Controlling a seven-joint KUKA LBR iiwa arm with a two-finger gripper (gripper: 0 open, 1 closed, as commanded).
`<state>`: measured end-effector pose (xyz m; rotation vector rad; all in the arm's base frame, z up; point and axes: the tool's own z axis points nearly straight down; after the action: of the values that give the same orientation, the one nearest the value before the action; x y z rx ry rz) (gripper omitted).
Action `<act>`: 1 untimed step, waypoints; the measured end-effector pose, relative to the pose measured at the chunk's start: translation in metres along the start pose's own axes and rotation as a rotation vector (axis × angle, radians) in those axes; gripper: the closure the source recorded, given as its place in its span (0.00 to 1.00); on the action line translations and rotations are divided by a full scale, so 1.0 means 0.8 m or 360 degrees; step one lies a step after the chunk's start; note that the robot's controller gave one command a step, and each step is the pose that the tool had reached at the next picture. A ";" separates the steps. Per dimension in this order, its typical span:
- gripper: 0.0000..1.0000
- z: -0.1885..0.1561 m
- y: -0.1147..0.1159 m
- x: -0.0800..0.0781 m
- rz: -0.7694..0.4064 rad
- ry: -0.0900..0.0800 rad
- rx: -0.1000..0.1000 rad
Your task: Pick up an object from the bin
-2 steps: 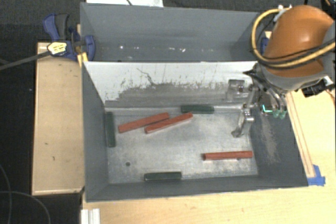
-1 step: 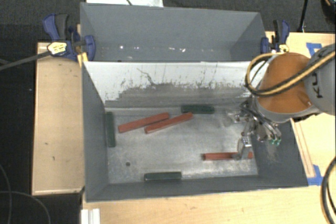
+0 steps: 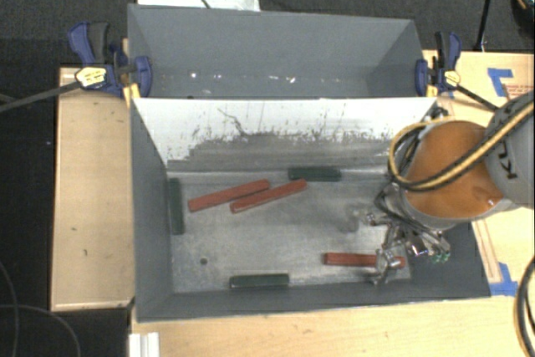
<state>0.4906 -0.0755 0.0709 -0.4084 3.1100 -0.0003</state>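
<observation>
My gripper [image 3: 386, 266] is low in the bin's front right corner, under the orange wrist cover. Its fingertips sit at the right end of a short red-brown stick [image 3: 349, 260] that lies flat on the floor, pointing left. I cannot make out whether the stick's end is between the fingers. A dark green bar [image 3: 259, 282] lies near the front wall, left of that stick.
Two longer red-brown sticks [image 3: 228, 196] [image 3: 268, 196] lie side by side in the middle left. A dark green bar [image 3: 315, 175] rests at the back wall's foot, another [image 3: 175, 206] stands along the left wall. The right wall is close behind the gripper.
</observation>
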 end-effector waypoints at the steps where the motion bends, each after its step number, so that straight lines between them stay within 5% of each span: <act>1: 1.00 0.001 0.000 0.001 -0.0006 0.0003 0.0000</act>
<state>0.4899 -0.0756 0.0703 -0.4142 3.1112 -0.0004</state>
